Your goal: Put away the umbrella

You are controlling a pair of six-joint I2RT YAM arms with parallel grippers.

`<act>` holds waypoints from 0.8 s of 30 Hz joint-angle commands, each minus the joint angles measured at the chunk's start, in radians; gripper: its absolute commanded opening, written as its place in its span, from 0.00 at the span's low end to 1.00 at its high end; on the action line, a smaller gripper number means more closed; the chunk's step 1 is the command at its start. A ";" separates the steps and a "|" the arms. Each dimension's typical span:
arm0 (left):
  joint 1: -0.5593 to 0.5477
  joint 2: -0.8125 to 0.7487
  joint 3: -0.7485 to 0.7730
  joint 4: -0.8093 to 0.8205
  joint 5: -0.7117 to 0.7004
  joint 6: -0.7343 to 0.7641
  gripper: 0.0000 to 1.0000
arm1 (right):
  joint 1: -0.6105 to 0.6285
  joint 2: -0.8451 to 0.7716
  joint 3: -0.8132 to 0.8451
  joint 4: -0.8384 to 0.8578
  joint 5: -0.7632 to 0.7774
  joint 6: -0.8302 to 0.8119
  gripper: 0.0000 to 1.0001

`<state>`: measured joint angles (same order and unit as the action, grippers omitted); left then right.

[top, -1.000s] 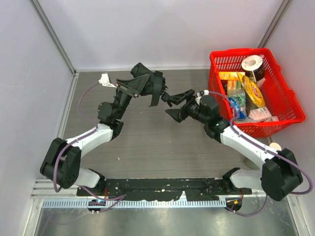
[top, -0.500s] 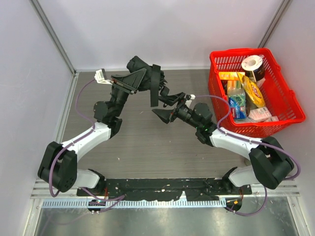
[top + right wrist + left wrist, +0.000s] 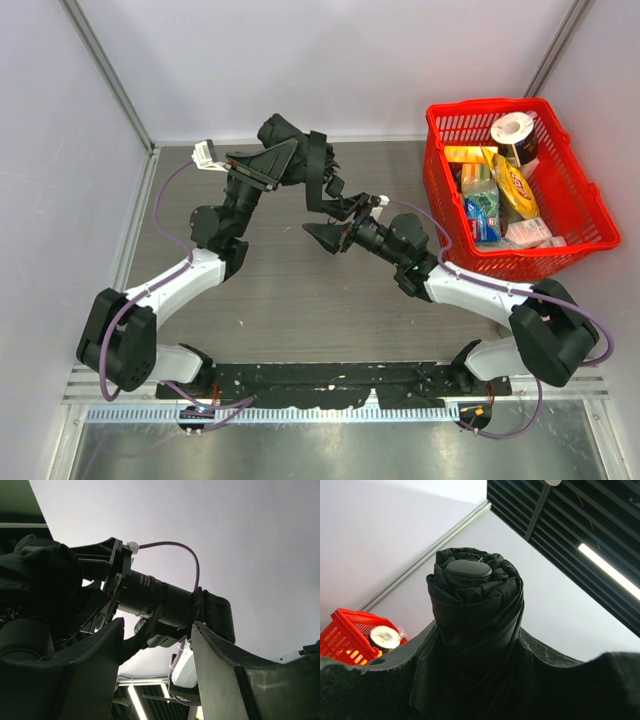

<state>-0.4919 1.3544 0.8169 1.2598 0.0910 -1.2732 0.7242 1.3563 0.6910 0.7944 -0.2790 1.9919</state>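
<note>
1. The right gripper (image 3: pixel 335 221) has slid left over the table (image 3: pixel 300 300) toward the umbrella (image 3: pixel 297 160). Its two fingers have come a bit closer together, but there is still a gap with nothing in it
2. The left gripper (image 3: pixel 475 680) has risen a little just now. It squeezes the umbrella around its middle and holds it up over the back middle of the table, top end pointing up
3. I think the right gripper is about to grab the hanging strap (image 3: pixel 318 188) to help wrap it up. From above it is hard to tell if it touches the strap yet
4. The umbrella is a fat black roll of soft, wrinkly cloth with a smooth round cap (image 3: pixel 468 570) on top
5. The red basket (image 3: pixel 480 105) is hard plastic with holes in its walls
</note>
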 commanded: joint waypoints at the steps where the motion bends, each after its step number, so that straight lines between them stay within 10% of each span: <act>1: -0.004 -0.057 0.039 0.286 0.001 0.011 0.00 | 0.007 -0.010 0.047 0.078 0.020 0.232 0.58; 7: -0.005 -0.072 0.022 0.288 0.000 -0.003 0.00 | 0.007 -0.017 0.059 0.074 0.024 0.217 0.40; 13: -0.005 -0.072 0.024 0.286 0.001 -0.049 0.00 | 0.000 -0.013 0.085 0.078 0.012 0.191 0.01; 24: -0.059 -0.058 0.050 0.288 -0.040 -0.188 0.00 | -0.012 0.112 0.367 -0.098 -0.201 -0.103 0.01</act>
<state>-0.5129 1.3170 0.8169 1.2659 0.0715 -1.3754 0.7113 1.3994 0.9314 0.7433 -0.3649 1.9739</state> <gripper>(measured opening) 0.513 0.023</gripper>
